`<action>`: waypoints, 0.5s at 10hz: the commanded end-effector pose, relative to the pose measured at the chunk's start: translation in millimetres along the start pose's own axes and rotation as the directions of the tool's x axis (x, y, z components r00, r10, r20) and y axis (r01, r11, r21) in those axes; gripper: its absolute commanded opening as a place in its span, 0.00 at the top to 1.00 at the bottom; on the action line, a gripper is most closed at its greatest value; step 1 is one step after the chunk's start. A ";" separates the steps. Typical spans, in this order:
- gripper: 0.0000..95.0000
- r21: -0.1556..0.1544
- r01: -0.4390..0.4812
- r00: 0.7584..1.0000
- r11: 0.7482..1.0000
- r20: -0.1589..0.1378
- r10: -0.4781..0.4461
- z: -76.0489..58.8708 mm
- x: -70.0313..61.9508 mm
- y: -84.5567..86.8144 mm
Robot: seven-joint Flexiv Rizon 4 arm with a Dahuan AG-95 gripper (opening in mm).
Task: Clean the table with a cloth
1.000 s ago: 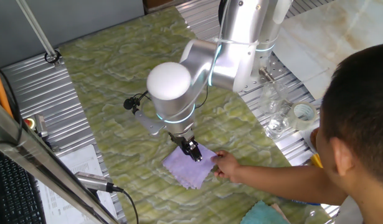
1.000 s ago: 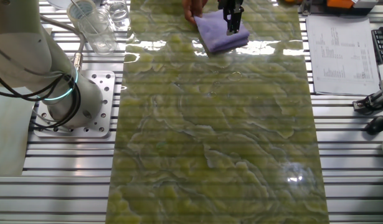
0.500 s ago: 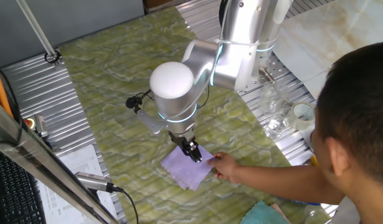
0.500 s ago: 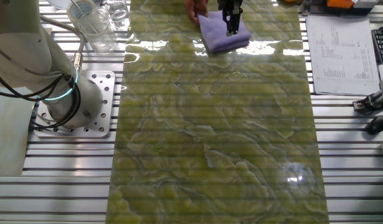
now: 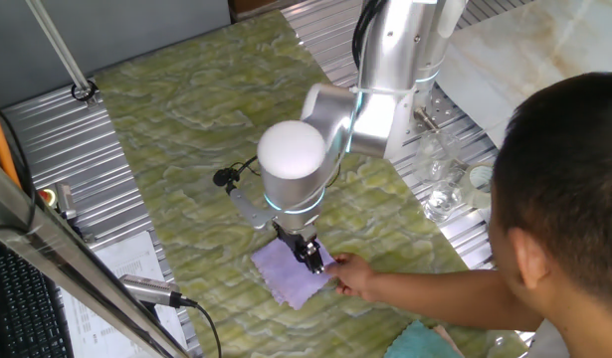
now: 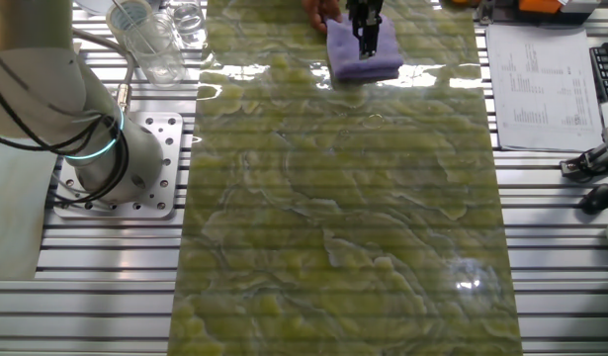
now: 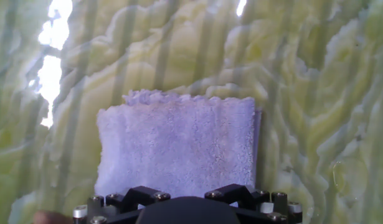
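Note:
The lilac cloth (image 5: 286,276) lies flat on the green-yellow marbled table (image 5: 186,129) near its front edge. My gripper (image 5: 309,256) points down onto the cloth's right part, fingers open above the fabric. A person's hand (image 5: 353,276) touches the cloth's right edge beside the fingers. In the other fixed view the gripper (image 6: 366,42) hovers over the cloth (image 6: 368,61) at the far end of the table (image 6: 343,218). The hand view shows the cloth (image 7: 179,146) spread on the table (image 7: 303,93); the gripper body hides its near edge and the fingertips.
Clear glasses (image 5: 440,189) and a tape roll (image 5: 482,179) stand on the ribbed metal at the right. A teal cloth (image 5: 420,341) lies at the bottom edge. The person's head fills the right foreground. Papers (image 6: 541,89) and a keyboard (image 5: 17,298) sit beside the table.
My gripper has come down, and the cloth has slid a little along the table's front part, toward the camera and left in one fixed view. The person's hand followed the cloth.

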State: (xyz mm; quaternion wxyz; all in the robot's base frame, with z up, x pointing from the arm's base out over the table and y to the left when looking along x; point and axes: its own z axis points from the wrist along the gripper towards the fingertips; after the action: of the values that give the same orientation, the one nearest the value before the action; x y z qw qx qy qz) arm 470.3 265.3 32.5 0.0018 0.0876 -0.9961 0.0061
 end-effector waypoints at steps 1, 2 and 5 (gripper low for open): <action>0.00 0.009 0.006 1.000 1.000 0.004 -0.006 5.9 -3.1 -1.3; 0.00 0.010 0.007 1.000 1.000 0.005 -0.007 8.5 -3.9 -1.1; 0.00 0.030 0.017 1.000 0.999 0.007 -0.017 23.4 -3.7 -0.5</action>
State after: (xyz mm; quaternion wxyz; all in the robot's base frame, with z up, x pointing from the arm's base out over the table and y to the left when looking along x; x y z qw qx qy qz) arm 474.2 265.4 6.4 -0.0049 0.0970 -0.9951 0.0198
